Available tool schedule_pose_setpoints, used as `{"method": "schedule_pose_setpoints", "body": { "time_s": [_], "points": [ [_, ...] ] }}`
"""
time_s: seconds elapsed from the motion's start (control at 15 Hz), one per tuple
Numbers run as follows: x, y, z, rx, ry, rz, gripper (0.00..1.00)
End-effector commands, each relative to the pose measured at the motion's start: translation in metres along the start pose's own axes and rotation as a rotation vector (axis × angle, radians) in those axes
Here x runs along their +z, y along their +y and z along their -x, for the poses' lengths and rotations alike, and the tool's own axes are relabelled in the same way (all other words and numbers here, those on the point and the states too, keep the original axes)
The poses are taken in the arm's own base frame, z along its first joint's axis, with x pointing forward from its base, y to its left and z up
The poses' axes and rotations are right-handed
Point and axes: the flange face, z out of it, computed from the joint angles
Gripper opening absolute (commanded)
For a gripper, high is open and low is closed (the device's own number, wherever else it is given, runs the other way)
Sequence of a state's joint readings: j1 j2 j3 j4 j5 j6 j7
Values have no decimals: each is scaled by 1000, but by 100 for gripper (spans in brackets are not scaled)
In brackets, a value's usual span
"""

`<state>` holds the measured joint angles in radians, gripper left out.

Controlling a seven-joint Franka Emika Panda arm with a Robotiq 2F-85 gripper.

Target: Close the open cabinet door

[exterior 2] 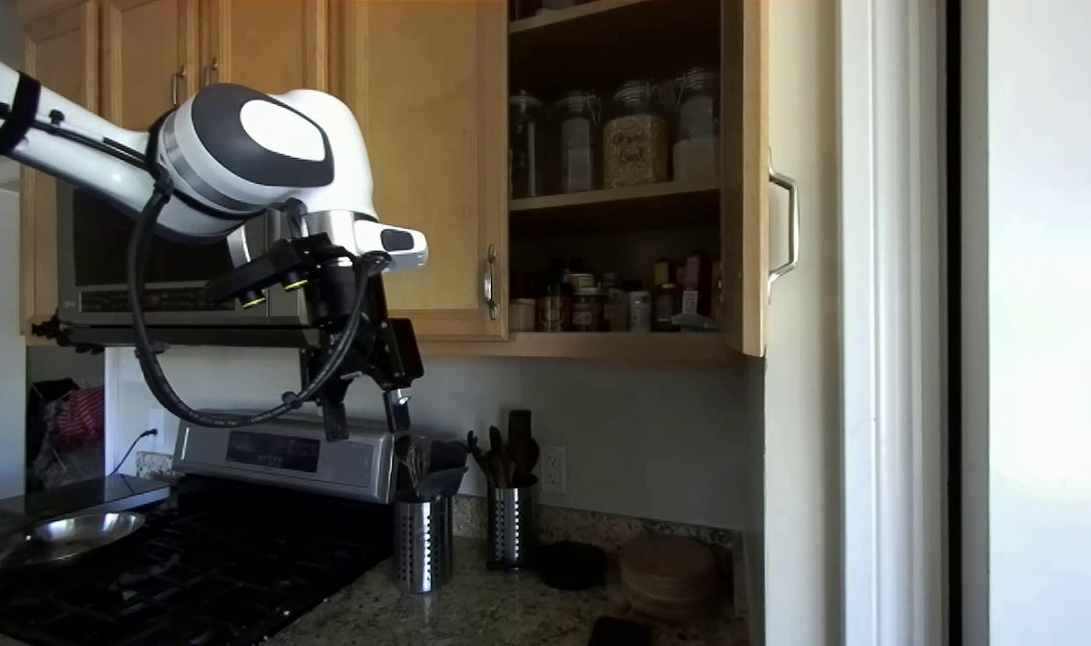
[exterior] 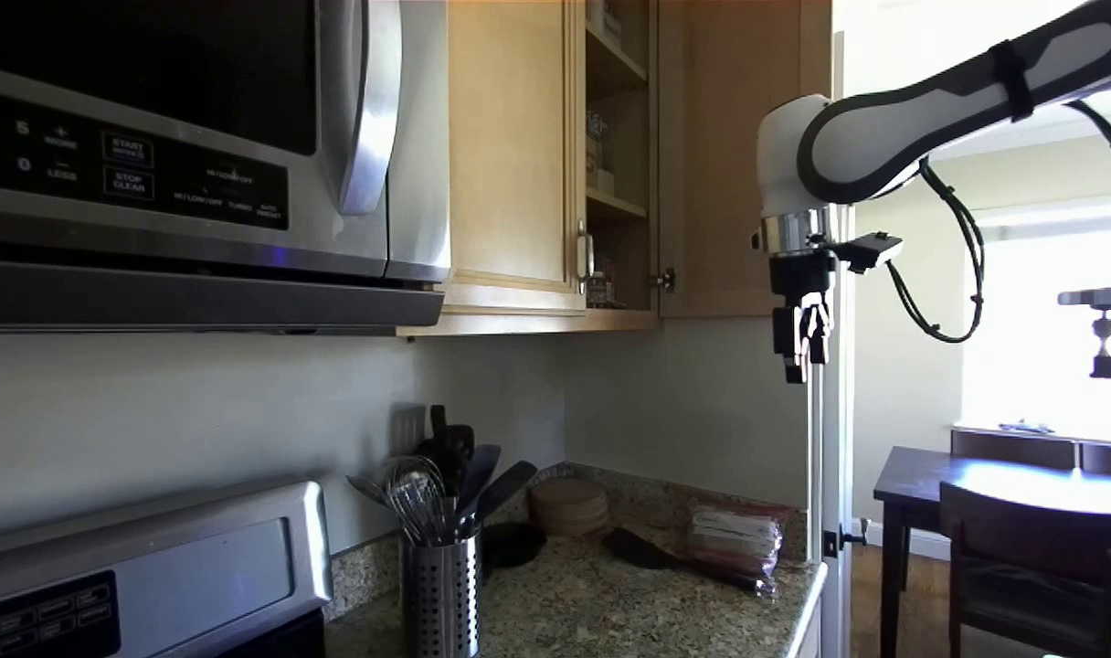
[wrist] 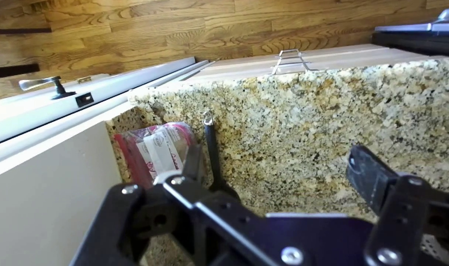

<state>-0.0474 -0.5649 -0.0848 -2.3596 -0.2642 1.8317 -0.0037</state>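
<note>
- Empty, my gripper (wrist: 280, 166) points down above the granite countertop (wrist: 302, 122), fingers (wrist: 370, 177) spread wide with nothing between them.
- The cabinet door (exterior 2: 747, 179) stands swung out to the right of the shelves (exterior 2: 613, 196) in an exterior view, seen nearly edge-on and well apart from me; I seem to be on its inner-face side.
- Its slim silver handle (exterior 2: 794, 224) sits upright on the outer face, and a hinge (exterior: 667, 280) shows low on the opposite edge.
- I expect a stiff wooden panel of some weight, but the hinges should carry that, so a gentle push ought to swing it.
- Smooth wood may let my fingertips slide; the hard metal handle, with space behind it, looks the surer hold.
- Best spot, I judge: the handle, or flat pressure on the outer face near the free edge, since close to the hinges it would feel heavier.
- Getting there means rounding the free edge; how much room lies between door and wall (exterior 2: 801, 449) I cannot tell.
- The door looks sturdy, but glass jars (exterior 2: 635, 144) inside argue for closing it softly.
</note>
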Motion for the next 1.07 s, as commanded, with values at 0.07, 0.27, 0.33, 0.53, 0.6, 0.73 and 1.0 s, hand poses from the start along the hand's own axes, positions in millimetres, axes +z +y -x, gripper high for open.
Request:
{"method": "schedule_pose_setpoints", "body": {
  "time_s": [0.07,0.27,0.33,0.53,0.6,0.73,1.0],
  "points": [
    [9,50,-4,95,113,-12,100],
    [11,73,-6,100,183,-13,100],
    [12,81,-7,100,205,-10,100],
    [16,101,-9,122,250,-5,100],
    [19,108,-10,136,261,-1,100],
    [23,118,-11,170,258,12,100],
    [25,118,-10,183,224,8,100]
  ]
}}
